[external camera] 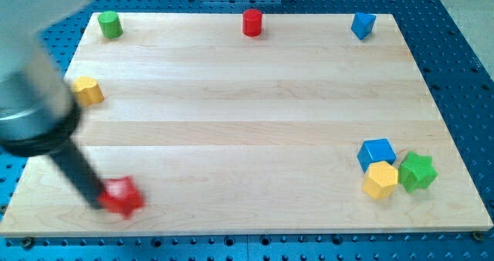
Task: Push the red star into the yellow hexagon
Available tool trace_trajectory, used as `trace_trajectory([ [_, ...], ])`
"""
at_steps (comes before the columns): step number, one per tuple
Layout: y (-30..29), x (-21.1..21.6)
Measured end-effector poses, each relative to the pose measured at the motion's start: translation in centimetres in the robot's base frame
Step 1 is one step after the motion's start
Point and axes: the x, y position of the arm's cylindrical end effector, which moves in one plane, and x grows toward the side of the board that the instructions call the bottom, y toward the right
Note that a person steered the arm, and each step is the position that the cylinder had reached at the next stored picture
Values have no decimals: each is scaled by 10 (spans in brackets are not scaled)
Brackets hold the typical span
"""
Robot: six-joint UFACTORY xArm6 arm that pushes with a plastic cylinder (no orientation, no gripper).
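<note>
Bright, even overhead light on the desk (247,114), soft short shadows under blocks. Arm (35,99) at view's left heavily motion-blurred; red star (122,196) slightly smeared. Rest sharp, no glare.

The wooden board (247,130) carried eight blocks. Relative to the yellow hexagon (380,179): blue block (376,152) touching above, green star (417,171) touching right, red star (122,196) far left. Green cylinder (110,24), red cylinder (252,22), blue block (363,25) and yellow block (87,91) lay well above-left.

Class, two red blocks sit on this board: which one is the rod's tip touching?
The red star at the view's bottom left: my tip presses its left side. The red cylinder stands far off at the top edge.
</note>
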Motion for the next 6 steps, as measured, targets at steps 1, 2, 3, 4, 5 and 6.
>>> trace_trajectory([
  [1, -11, 2],
  [2, 22, 19],
  [3, 78, -18],
  [4, 112, -22],
  [5, 80, -2],
  [6, 140, 13],
])
